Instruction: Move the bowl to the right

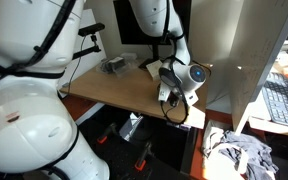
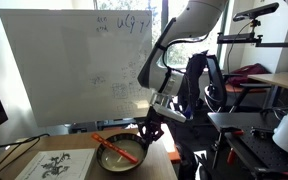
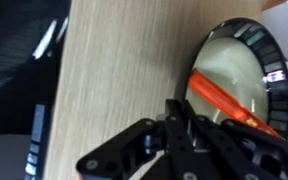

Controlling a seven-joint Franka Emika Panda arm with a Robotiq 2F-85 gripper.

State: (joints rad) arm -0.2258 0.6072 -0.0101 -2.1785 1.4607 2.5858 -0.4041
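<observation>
Gripper hangs at bowl's 3 o'clock rim, prob. for a rim pinch; claw's clamped.

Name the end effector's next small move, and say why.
Likely opening to let go of the bowl: the end effector sits right at its rim, and most likely grips it.

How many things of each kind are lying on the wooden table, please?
Bowl: 1
Orange stick in the bowl: 1
Printed paper sheet: 1
Grey metallic item: 1
Total: 4
</observation>
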